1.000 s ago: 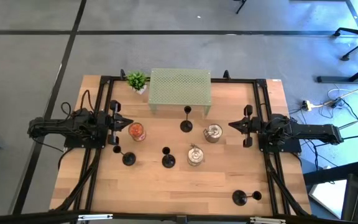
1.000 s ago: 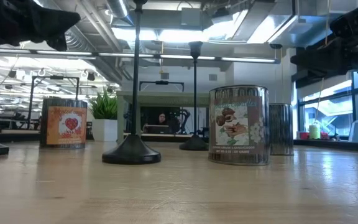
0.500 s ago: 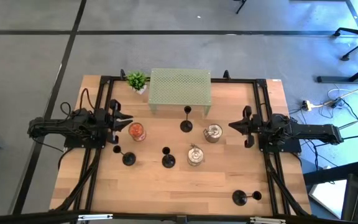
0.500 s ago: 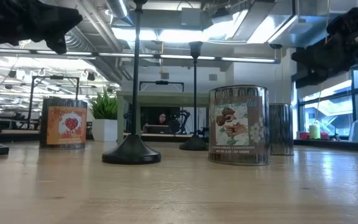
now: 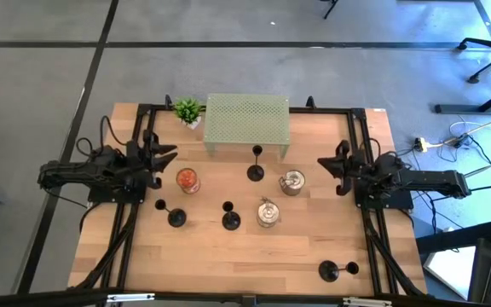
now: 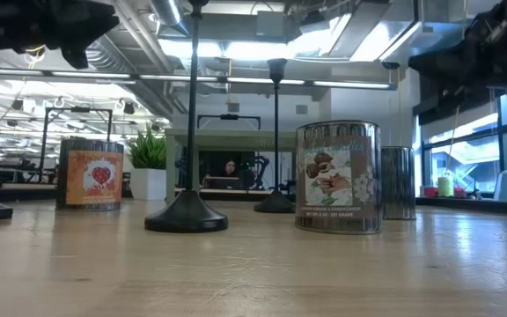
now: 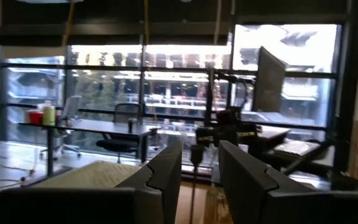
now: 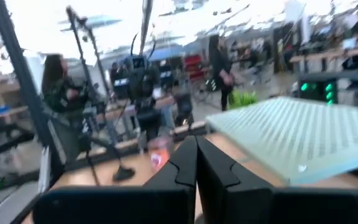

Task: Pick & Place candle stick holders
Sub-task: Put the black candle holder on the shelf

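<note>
Four slim black candlesticks stand upright on their disc bases on the wooden table: one before the green mesh stand [image 5: 255,173], two near the middle [image 5: 176,218] [image 5: 230,221], and one at the near right [image 5: 328,272]. In the low view the middle one [image 6: 187,211] is closest, and another [image 6: 275,201] stands behind it. My left gripper [image 5: 170,152] hovers at the table's left, behind the orange jar, with its fingers apart [image 7: 201,168] and empty. My right gripper [image 5: 324,164] hovers at the table's right, shut [image 8: 196,152] and empty.
An orange-filled jar [image 5: 187,178] and two silver jars [image 5: 292,182] [image 5: 267,213] stand among the candlesticks. A green mesh stand [image 5: 247,124] and a small potted plant [image 5: 187,109] are at the far edge. Bare wood lies along the near edge [image 5: 228,264].
Both grippers have risen a little. My left gripper has swung toward the table's far edge, away from the orange jar. My right gripper has shifted slightly toward the far edge. Nothing on the table has moved.
</note>
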Tool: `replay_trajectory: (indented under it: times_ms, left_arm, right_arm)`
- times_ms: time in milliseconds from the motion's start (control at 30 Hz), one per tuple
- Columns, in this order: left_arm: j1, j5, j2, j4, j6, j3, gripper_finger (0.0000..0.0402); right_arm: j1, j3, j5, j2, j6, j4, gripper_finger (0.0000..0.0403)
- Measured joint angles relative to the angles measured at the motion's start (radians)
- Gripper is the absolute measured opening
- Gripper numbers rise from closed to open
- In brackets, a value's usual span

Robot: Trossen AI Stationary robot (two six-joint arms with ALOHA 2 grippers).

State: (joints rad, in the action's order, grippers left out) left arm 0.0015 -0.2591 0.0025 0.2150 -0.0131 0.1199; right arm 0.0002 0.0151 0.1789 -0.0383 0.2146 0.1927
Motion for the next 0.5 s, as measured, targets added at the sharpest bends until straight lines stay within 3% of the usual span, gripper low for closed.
replay_trajectory:
  times_ms: [133, 333, 500]
  left_arm:
    - [0.0, 0.019, 0.0, -0.001, -0.003, 0.008, 0.0102]
    - [0.0, 0.073, 0.0, -0.001, -0.002, 0.008, 0.0102]
    - [0.0, 0.052, 0.0, -0.001, 0.0, 0.008, 0.0102]
  right_arm:
    - [0.0, 0.0, 0.034, 0.0, -0.078, 0.041, 0.0005]
    - [0.0, 0.0, -0.155, 0.0, -0.2, 0.168, 0.0013]
    - [0.0, 0.0, -0.217, -0.004, -0.197, 0.188, 0.0053]
